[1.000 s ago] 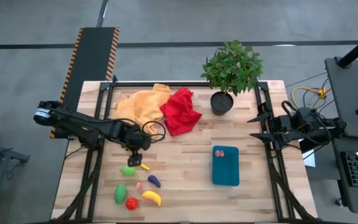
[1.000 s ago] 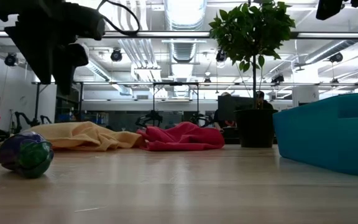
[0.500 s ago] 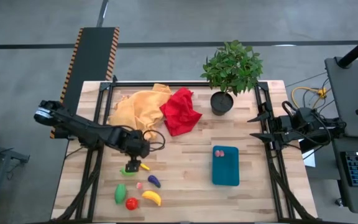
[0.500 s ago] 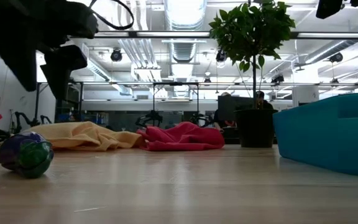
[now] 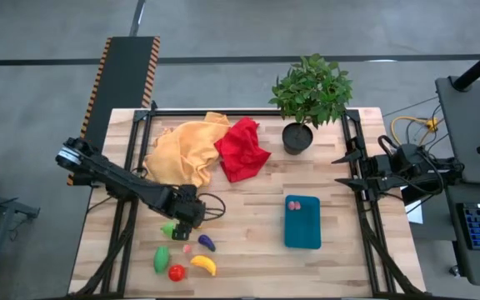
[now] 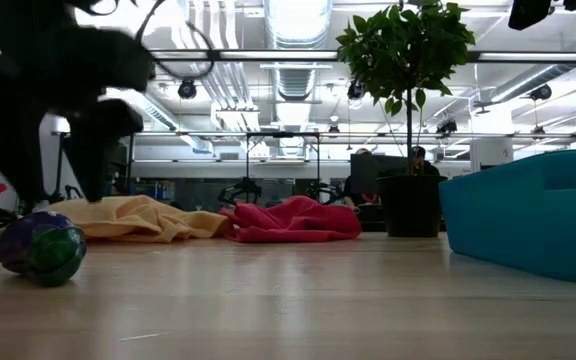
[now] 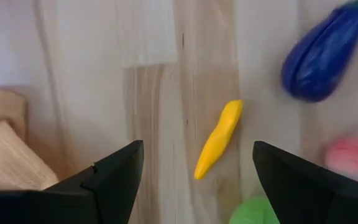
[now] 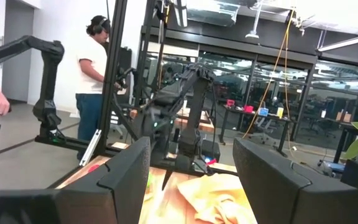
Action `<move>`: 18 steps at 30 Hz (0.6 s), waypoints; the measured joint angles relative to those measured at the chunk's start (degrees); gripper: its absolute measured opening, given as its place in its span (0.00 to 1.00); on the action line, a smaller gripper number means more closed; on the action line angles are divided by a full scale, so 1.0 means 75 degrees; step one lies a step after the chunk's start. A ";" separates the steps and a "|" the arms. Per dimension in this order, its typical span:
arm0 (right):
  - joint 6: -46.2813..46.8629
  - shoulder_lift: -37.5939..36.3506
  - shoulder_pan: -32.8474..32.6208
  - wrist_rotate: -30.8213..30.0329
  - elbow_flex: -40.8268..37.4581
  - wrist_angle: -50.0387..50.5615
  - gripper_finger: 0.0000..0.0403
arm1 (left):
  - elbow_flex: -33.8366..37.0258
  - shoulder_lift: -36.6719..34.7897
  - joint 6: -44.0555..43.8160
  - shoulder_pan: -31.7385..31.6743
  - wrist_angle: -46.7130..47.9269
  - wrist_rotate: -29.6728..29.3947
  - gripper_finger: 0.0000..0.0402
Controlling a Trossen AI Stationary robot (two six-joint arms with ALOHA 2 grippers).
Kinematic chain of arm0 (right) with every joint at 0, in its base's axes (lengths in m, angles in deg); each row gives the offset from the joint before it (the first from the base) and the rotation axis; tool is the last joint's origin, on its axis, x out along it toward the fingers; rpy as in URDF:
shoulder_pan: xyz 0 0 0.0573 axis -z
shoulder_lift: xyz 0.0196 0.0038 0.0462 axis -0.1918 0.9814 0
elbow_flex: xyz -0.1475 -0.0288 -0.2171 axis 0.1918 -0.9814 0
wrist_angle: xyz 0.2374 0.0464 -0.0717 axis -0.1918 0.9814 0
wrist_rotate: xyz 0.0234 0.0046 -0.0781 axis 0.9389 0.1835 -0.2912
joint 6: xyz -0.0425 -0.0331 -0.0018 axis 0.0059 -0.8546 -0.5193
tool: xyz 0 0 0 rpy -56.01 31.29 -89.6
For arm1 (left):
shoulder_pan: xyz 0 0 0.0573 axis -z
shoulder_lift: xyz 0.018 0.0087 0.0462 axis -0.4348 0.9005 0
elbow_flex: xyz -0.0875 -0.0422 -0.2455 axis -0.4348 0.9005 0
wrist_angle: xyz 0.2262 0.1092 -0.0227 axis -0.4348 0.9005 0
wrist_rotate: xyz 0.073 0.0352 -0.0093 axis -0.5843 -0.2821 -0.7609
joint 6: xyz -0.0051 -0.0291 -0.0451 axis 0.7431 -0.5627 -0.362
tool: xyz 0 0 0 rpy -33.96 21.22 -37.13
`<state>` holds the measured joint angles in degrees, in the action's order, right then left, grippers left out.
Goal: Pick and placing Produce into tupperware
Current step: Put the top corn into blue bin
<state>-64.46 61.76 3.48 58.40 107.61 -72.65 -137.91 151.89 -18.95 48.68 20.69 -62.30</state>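
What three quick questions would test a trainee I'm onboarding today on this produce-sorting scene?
1. True or false: the left gripper is open above a small yellow piece.
2. What already lies in the tupperware? A) banana B) pink bits C) tomato
3. Fill in: the right gripper waits at the table's ___ edge.

Key: 1 true; 2 B; 3 right.

Looked straight down over the whole table (image 5: 257, 237) from high above. Sat at tabletop level, facing the room. Rode each wrist: left close above wood, right level toward the room. Shared the red cloth (image 5: 242, 148) (image 6: 293, 220) across the overhead and low views.
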 joint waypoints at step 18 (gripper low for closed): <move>-0.0003 0.0000 0.0000 0.0000 0.0000 0.0003 0.56 | -0.0130 0.1481 0.0061 0.0153 0.0021 0.0301 0.71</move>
<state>-64.48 61.76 3.48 58.40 107.61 -72.63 -138.88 163.00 -18.49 49.82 20.85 -60.05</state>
